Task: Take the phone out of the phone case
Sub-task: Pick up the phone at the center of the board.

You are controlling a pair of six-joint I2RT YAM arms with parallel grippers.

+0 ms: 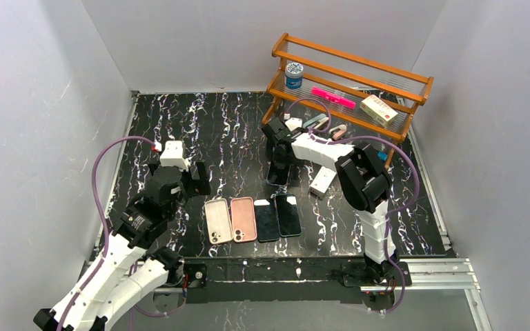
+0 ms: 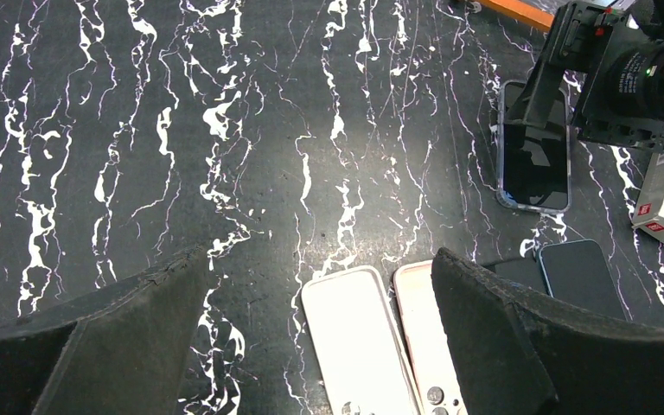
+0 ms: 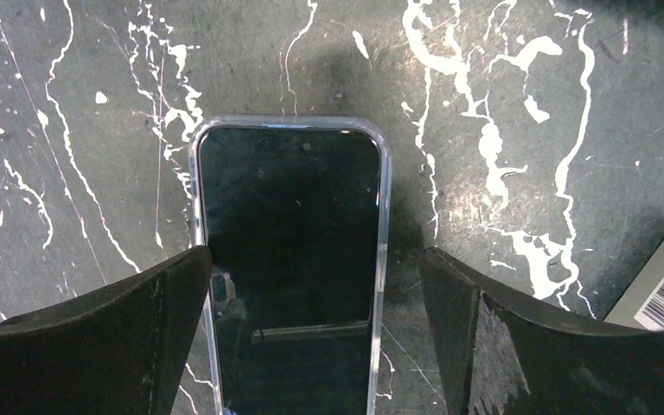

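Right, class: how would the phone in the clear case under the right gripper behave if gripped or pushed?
The cased phone looks flat and rigid, so it should stay stiff, not roll. Its glossy clear rim may slip in the open right gripper. Lying flat on the table, it would probably slide if pushed.

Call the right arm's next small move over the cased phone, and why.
Probably lower the right gripper straight down and close on the long edges of the clear case. Its jaws are open and straddle the phone, which lies flat, screen up, in the case; nothing is gripped yet. The left gripper is open too, away from it.
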